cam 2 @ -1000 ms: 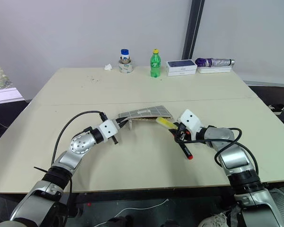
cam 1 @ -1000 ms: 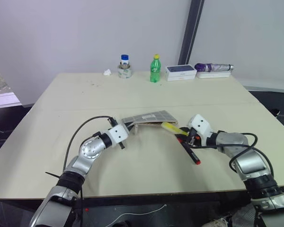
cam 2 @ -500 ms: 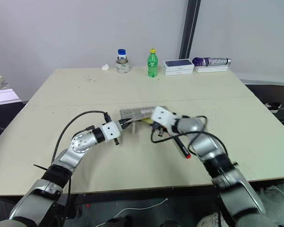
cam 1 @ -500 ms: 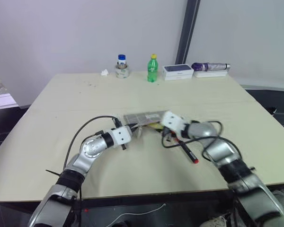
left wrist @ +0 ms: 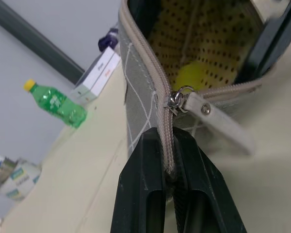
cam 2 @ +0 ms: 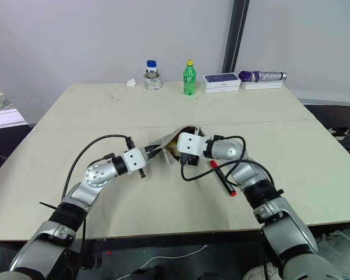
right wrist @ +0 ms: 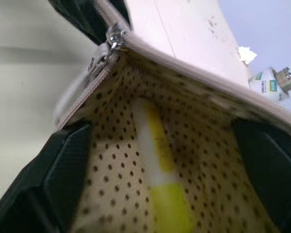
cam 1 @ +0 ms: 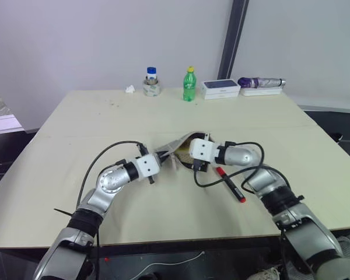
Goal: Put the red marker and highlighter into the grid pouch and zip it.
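The grid pouch [cam 1: 176, 146] lies mid-table with its mouth lifted open. My left gripper [left wrist: 166, 145] is shut on the pouch's zipper edge, just below the zipper pull [left wrist: 218, 121]. My right gripper [cam 1: 191, 156] reaches into the mouth from the right, and its fingers [right wrist: 63, 165] stand wide apart against the dotted lining. The yellow highlighter [right wrist: 160, 170] lies loose inside the pouch between those fingers, touching neither. The red marker [cam 1: 230, 185] rests on the table to the right of the pouch, below my right forearm.
Along the far edge stand a jar with a blue lid [cam 1: 151, 81], a green bottle [cam 1: 189, 84], a white box [cam 1: 221, 88] and a purple umbrella [cam 1: 261, 83]. A crumpled tissue [cam 1: 130, 89] lies beside the jar.
My right gripper carried the highlighter left into the pouch's mouth and opened, leaving it inside. The pouch's mouth now stands higher and wider. My left gripper kept its hold.
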Available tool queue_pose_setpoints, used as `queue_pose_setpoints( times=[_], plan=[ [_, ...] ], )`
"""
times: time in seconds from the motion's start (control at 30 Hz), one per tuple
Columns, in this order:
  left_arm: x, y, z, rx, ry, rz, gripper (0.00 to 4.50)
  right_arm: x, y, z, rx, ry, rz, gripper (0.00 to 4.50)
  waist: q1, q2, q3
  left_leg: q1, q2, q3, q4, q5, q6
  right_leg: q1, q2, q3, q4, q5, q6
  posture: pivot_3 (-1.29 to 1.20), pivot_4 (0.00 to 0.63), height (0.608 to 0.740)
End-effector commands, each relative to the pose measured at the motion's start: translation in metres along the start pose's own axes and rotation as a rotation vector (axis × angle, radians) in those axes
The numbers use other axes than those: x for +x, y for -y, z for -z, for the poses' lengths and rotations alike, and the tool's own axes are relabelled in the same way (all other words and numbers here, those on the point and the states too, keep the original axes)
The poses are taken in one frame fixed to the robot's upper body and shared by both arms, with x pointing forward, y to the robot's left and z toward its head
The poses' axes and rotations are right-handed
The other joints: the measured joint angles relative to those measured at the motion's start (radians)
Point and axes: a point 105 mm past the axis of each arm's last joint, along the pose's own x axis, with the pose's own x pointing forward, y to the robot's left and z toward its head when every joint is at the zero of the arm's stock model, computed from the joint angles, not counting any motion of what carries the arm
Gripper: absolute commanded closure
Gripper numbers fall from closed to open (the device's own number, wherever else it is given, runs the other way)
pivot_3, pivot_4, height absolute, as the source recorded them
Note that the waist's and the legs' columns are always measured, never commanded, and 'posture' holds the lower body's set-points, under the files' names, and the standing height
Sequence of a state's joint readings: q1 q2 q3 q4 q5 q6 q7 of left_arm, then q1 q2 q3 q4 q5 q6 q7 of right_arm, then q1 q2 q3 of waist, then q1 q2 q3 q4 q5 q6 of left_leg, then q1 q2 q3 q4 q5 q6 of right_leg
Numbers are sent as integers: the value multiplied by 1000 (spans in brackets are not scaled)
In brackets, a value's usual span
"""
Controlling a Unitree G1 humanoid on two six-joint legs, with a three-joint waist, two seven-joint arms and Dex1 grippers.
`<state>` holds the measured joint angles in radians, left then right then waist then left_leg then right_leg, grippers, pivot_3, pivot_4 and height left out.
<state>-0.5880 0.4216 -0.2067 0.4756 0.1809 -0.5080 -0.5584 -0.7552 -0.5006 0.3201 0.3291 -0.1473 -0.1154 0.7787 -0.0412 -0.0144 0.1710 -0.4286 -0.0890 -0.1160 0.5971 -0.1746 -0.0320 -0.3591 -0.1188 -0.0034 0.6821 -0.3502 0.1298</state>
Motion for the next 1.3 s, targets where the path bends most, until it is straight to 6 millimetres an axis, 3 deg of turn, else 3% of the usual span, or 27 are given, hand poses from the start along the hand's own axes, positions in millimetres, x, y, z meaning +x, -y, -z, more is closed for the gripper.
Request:
queue_pose_setpoints(
  times=[0.03,0.13,0.2,0.27,0.33,0.47,0.63,0.8,0.87,0.93,1.03,1.1,1.2,1.3],
  plan=[
    [-5,-13,-5,19,13,-50,4500,-25,18,-28,28,127,68,23,1,0,0,0,0,0,0,0,0,0,0,0,0,0,0,0,150,740],
    [-10,-13,0,32,-10,-55,4500,-57,19,-39,220,222,105,23,1,0,0,0,0,0,0,-2,4,0,0,0,0,0,0,0,150,740],
    [-14,-14,2,29,-19,-62,4500,-80,9,-34,386,235,130,23,7,0,0,0,0,-1,0,-3,4,1,0,0,0,0,0,0,150,740],
    [-17,-12,3,27,-23,-61,4500,-93,2,-16,499,172,216,23,17,0,0,0,0,-1,0,-3,5,1,0,0,-1,0,0,0,150,740],
    [-18,-10,5,27,-29,-58,4500,-104,-6,19,606,24,378,23,20,0,0,0,0,0,0,-3,5,1,0,0,-1,0,0,0,150,740],
    [-17,-6,6,25,-31,-49,4500,-108,-43,31,717,-72,421,23,27,0,0,1,0,0,0,-3,5,1,0,1,2,0,0,0,150,740],
    [-14,-4,4,28,-23,-34,4500,-120,-50,50,774,-203,551,23,26,0,0,1,0,0,0,-3,5,0,0,1,2,0,0,0,150,740],
    [-12,-4,3,36,-17,-31,4500,-120,-82,70,850,-364,458,23,29,0,0,1,0,0,0,-3,5,1,0,1,1,0,0,0,150,740],
    [-11,-5,2,40,-15,-31,4500,-124,-106,77,922,-454,376,888,28,1,0,1,0,0,0,-3,5,1,0,1,1,0,0,0,150,740],
    [-11,-7,2,41,-15,-33,4500,-127,-109,80,937,-482,385,1762,28,-1,-1,2,0,0,0,-3,5,2,0,1,1,0,0,0,150,740],
    [-11,-7,2,45,-15,-34,4500,-120,-82,64,940,-350,426,3375,30,-1,-1,2,0,-1,1,-3,5,3,0,0,1,0,0,0,150,740],
    [-10,-7,1,48,-14,-31,4500,-112,-64,49,925,-231,436,4116,27,-1,-1,2,0,0,1,-3,5,3,0,0,1,0,0,0,150,740],
    [-9,-7,1,46,-14,-32,4500,-98,-63,26,802,-154,312,4104,26,-1,-1,2,0,0,0,-3,5,2,0,0,1,0,0,0,150,740],
    [-6,-6,0,52,-9,-26,4500,-86,-66,16,746,-127,238,4104,25,-1,-1,1,0,0,0,-3,5,2,0,0,0,0,0,0,150,740]
  ],
)
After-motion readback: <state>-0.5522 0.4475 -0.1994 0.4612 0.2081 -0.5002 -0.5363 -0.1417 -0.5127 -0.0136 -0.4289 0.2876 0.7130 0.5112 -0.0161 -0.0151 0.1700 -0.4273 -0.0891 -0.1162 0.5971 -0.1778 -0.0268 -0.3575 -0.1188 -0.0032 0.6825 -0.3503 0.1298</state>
